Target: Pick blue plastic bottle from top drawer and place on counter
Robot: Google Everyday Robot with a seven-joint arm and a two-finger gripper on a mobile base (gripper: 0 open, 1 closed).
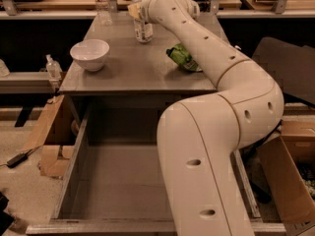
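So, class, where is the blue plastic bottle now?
Camera view: the blue plastic bottle stands far back on the counter, the gripper at its top, white bowl nearer, leftward.

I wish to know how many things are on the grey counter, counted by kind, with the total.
Clear bottles: 2 (the blue plastic bottle, with the hand at its neck, and the other bottle at the far left corner)
White bowl: 1
Green bag: 1
Total: 4 on the counter

light dim, warm | deep shadow under counter [133, 65] | pincer [137, 11] at far counter edge
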